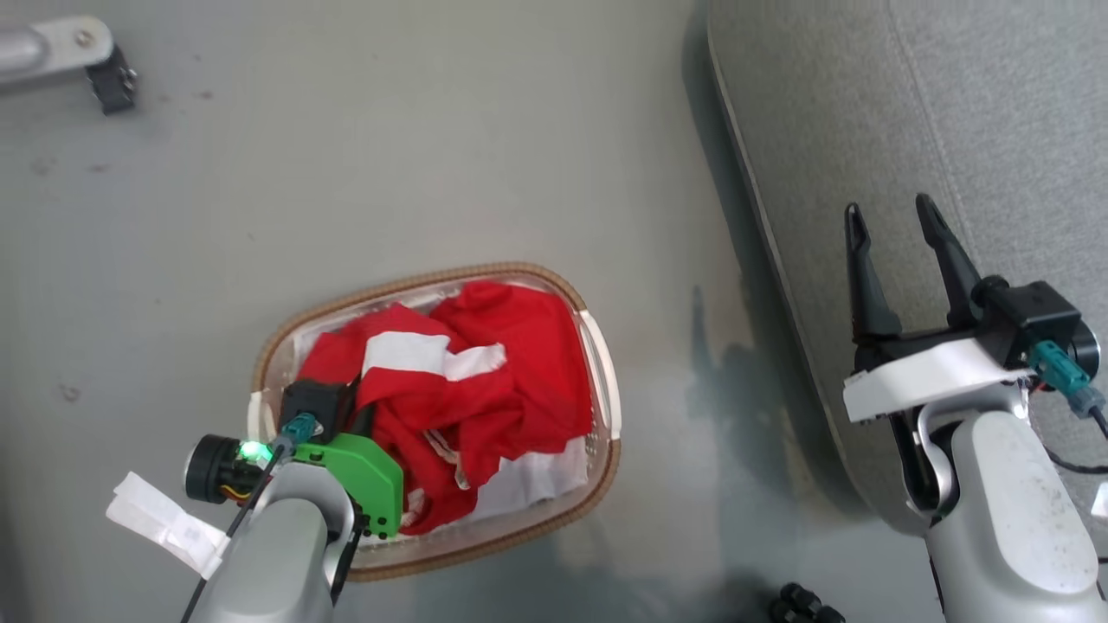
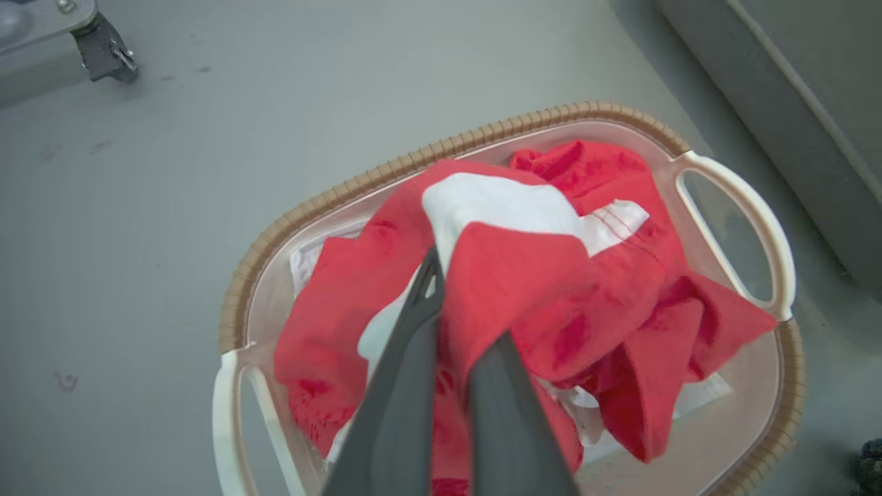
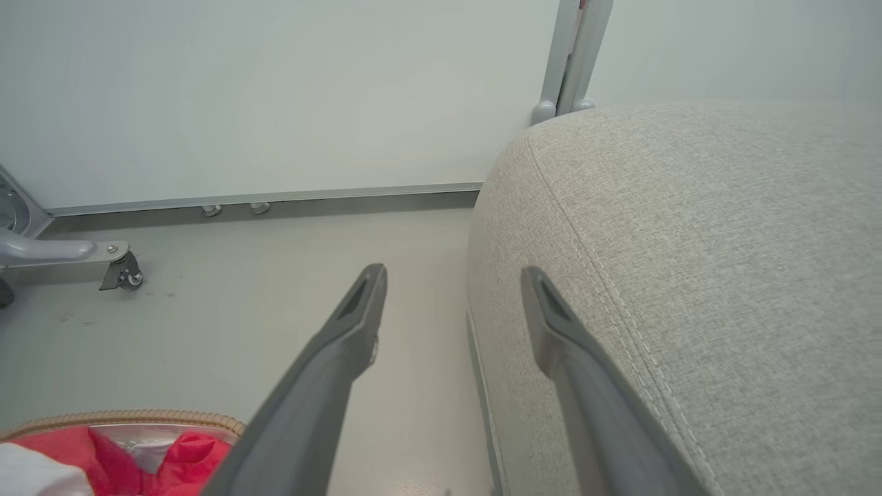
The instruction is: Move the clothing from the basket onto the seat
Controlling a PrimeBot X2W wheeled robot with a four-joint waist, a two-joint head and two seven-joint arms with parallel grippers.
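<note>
Red clothing (image 1: 485,381) with white bands fills the basket (image 1: 597,346) on the floor; the basket's brown rim (image 2: 386,176) and white handle (image 2: 751,227) show in the left wrist view. My left gripper (image 2: 448,289) reaches down into the basket and is shut on a fold of the red clothing (image 2: 524,275), which drapes over its fingers (image 2: 406,386). In the head view the left gripper's fingers are hidden by its wrist and the cloth. My right gripper (image 1: 896,229) hangs open and holds nothing, over the left edge of the grey seat (image 1: 866,112), its fingertips (image 3: 365,289) spread apart above the seat (image 3: 689,275).
A grey frame leg with a black caster (image 1: 108,82) stands on the floor at the far left. A wall with a metal baseboard (image 3: 275,200) lies beyond the floor. Bare grey floor (image 1: 675,372) separates the basket from the seat.
</note>
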